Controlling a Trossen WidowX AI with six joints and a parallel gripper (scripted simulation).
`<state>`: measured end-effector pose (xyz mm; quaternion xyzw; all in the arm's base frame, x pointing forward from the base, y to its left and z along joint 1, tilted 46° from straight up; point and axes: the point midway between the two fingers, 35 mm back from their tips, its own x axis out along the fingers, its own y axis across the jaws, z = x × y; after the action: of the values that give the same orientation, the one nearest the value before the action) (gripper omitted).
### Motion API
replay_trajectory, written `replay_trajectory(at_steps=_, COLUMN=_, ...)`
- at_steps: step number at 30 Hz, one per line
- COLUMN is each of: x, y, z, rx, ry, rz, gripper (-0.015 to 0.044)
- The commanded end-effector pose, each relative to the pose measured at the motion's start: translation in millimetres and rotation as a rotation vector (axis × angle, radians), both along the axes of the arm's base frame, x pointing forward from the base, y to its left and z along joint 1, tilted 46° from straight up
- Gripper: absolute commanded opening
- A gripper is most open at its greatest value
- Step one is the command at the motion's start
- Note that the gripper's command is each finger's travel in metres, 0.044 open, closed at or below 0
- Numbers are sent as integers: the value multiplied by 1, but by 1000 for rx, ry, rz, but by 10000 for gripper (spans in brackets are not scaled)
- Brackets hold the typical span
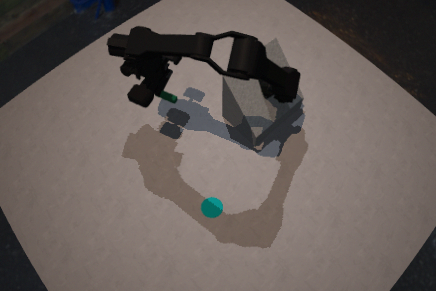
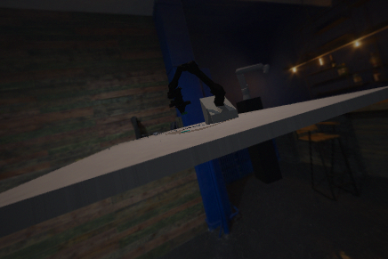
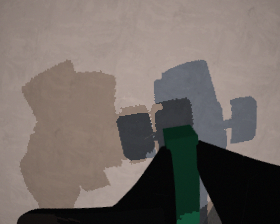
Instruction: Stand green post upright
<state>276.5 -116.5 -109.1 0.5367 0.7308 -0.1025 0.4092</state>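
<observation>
The green post [image 1: 169,96] [image 2: 185,113] [image 3: 185,172] is held off the table, its long axis still sideways, not upright. In the top view one end sticks out to the right of the fingers, pointing slightly down. My gripper [image 1: 159,91] [image 3: 180,151] is shut on the post; the fingers hide part of it. The cyan circle [image 1: 212,207] [image 2: 185,132] is a flat disc mark on the table, well below and to the right of the gripper in the top view. It is out of the wrist view.
The arm's base stands on a grey block [image 1: 244,95] [image 2: 222,113] on the pale table [image 1: 90,223] [image 2: 133,151]. Arm shadows fall across the table and over part of the circle. The table's edges show in the top view.
</observation>
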Motion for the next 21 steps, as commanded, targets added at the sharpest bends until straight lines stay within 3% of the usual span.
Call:
replay_trajectory(at_steps=1, x=7, y=4, z=9, rx=-4, ry=-24, rz=22, gripper=23)
replay_trajectory(at_steps=21, x=36, y=35, z=51, rx=-14, ry=-124, rz=119, gripper=23)
